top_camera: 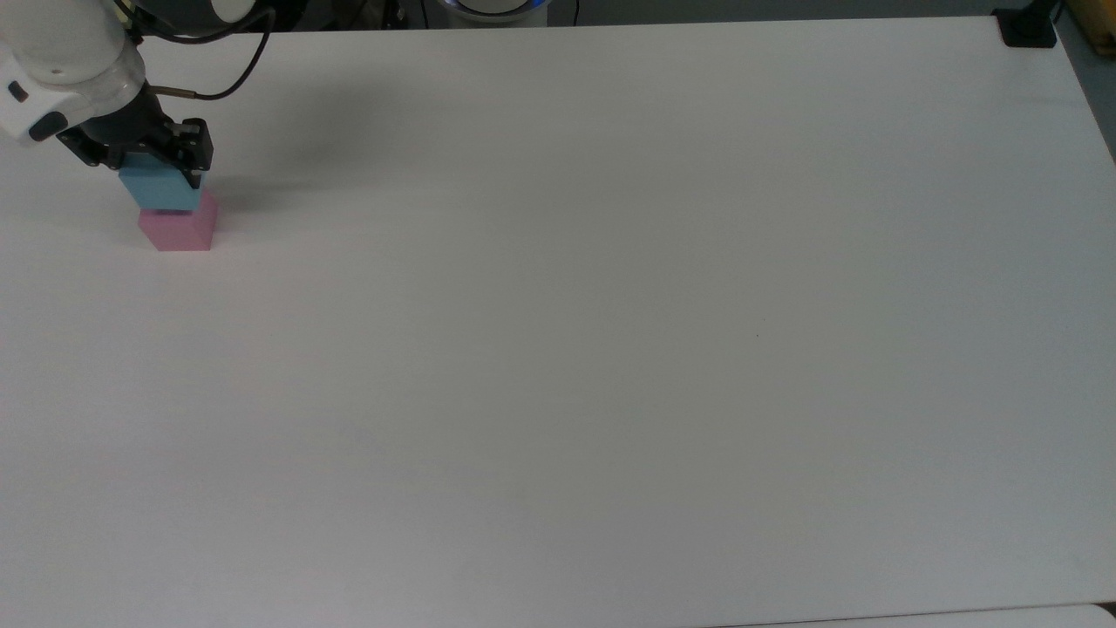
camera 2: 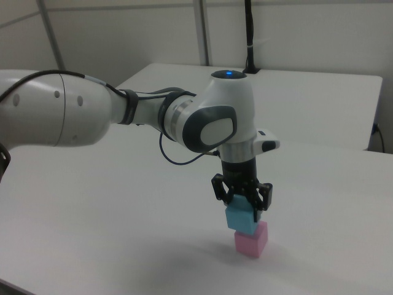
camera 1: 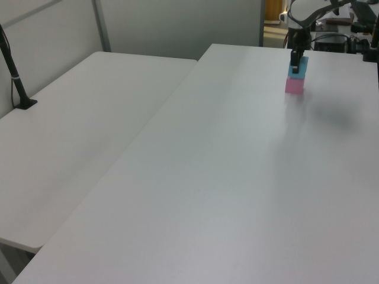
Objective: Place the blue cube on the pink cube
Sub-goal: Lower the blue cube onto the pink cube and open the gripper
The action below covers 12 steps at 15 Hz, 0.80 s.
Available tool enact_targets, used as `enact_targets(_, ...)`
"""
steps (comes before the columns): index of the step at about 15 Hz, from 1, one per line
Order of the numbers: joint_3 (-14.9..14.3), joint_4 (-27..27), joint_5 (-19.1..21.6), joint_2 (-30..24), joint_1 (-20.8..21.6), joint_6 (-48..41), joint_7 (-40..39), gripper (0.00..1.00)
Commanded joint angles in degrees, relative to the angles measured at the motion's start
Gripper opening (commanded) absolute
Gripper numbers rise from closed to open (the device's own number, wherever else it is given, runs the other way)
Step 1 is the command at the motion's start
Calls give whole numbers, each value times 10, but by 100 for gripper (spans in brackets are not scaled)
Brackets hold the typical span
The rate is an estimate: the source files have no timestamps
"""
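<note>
The pink cube (top_camera: 179, 231) (camera 1: 294, 86) (camera 2: 252, 240) rests on the white table (top_camera: 610, 331) near the far left of the top view. Directly on it sits the blue cube (top_camera: 157, 189) (camera 1: 296, 67) (camera 2: 239, 217), a little offset toward the top view's upper edge. My gripper (top_camera: 144, 166) (camera 1: 294, 59) (camera 2: 243, 201) comes straight down from above and is shut on the blue cube, with black fingers against two opposite faces. The cube's top is hidden under the gripper.
The white arm (camera 2: 92, 114) reaches in over the table's far-left corner in the top view, trailing a black cable (top_camera: 235, 78). A black clamp (top_camera: 1027, 28) sits at the top right corner. A second white table (camera 1: 77, 136) adjoins in the left view.
</note>
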Motion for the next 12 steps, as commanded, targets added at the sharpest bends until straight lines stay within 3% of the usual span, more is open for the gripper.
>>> enact_targets(1,4,16,-9,12,-8,4,-24,15)
enact_targets(3,4,44,-7,28,-8,4,-21,18)
enact_targets(8,4,44,-9,30,-8,4,-22,30)
enact_targets(12,5,43,-9,27,-7,-4,-20,32)
